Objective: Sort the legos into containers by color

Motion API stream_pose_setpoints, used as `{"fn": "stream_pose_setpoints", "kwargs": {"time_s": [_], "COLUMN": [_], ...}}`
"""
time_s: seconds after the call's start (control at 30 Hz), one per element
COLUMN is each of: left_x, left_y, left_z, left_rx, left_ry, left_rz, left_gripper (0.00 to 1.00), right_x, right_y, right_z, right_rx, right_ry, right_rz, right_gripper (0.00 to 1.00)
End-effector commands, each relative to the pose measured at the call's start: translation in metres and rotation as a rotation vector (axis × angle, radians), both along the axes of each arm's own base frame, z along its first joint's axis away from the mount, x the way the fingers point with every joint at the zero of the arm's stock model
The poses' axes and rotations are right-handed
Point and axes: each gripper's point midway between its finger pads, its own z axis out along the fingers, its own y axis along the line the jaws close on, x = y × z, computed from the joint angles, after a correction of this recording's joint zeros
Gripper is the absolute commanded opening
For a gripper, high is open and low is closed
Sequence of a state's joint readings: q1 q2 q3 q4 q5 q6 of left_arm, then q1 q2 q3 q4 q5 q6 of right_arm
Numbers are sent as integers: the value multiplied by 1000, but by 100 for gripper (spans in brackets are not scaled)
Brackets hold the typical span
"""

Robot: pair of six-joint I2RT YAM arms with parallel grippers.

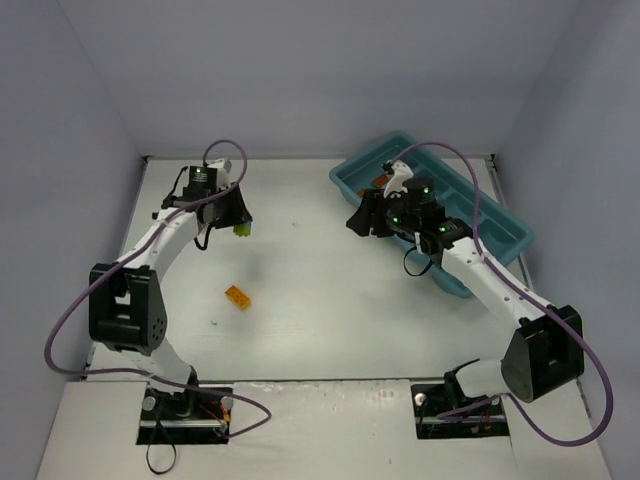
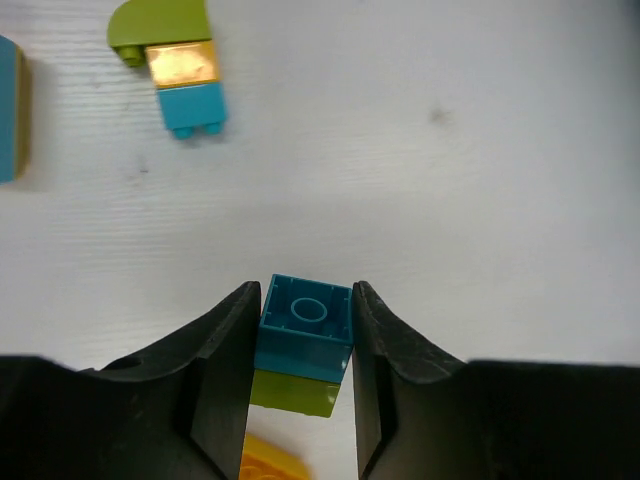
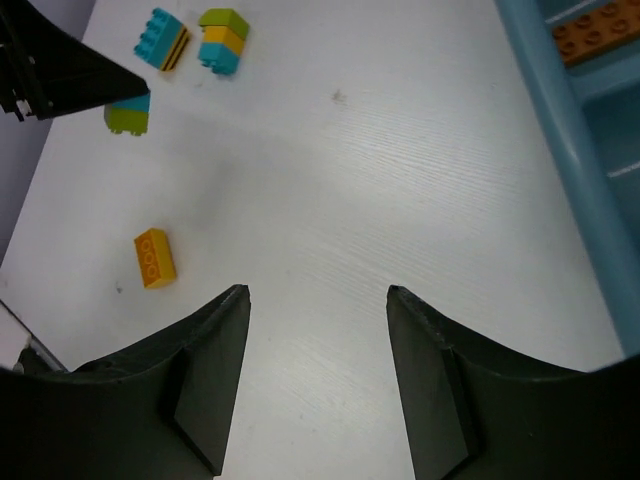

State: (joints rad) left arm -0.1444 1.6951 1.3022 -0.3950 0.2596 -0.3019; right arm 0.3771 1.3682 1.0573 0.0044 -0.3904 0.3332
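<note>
My left gripper (image 2: 305,290) is shut on a two-colour stack, cyan over lime green (image 2: 303,335), at the table's far left (image 1: 241,229); it also shows in the right wrist view (image 3: 128,112). A lime, yellow-orange and cyan stack (image 2: 175,65) and a cyan brick (image 2: 8,110) with a brown layer lie beyond it. A yellow-orange brick (image 1: 238,297) lies alone mid-left on the table. My right gripper (image 3: 318,290) is open and empty over the table, next to the teal-blue tray (image 1: 500,215). A brown-orange brick (image 3: 600,30) lies in one far compartment.
The tray (image 3: 560,140) stands diagonally at the back right, its near wall close to my right gripper (image 1: 365,222). Grey walls close the table at the back and both sides. My left arm (image 1: 165,235) reaches along the left edge.
</note>
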Motion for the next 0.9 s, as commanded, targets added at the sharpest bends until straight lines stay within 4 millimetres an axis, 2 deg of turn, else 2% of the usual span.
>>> {"fn": "stream_pose_setpoints", "kwargs": {"time_s": [0.0,0.07,0.1,0.17,0.2,0.27,0.3,0.33,0.43,0.6,0.73,0.87], "left_x": [10,8,4,2,-4,-6,-11,-13,-15,-19,-26,-32], "left_y": [-50,-62,-74,-79,-92,-96,-106,-107,-108,-106,-113,-118], "left_z": [82,97,104,119,125,144,150,163,179,192,197,202], "left_rx": [-426,-568,-625,-637,-646,-681,-715,-743,-800,-846,-872,-890], "left_ry": [-127,-140,-125,-146,-143,-173,-165,-191,-219,-244,-234,-239], "left_rz": [155,247,270,320,310,363,380,391,447,501,501,488], "left_gripper": [0,0,0,0,0,0,0,0,0,0,0,0], "right_x": [-1,-6,-4,-6,-8,-4,-7,-7,-4,-1,2,4], "right_y": [29,43,49,61,72,83,92,96,110,126,138,147], "right_z": [60,66,71,80,80,85,88,91,97,100,95,98], "right_rx": [121,144,153,162,162,159,166,172,185,183,170,169], "right_ry": [-165,-178,-199,-225,-231,-254,-260,-268,-286,-295,-290,-302], "right_rz": [55,73,74,90,110,106,123,124,129,136,137,150], "right_gripper": [54,57,59,62,63,63,63,63,63,63,63,63]}}
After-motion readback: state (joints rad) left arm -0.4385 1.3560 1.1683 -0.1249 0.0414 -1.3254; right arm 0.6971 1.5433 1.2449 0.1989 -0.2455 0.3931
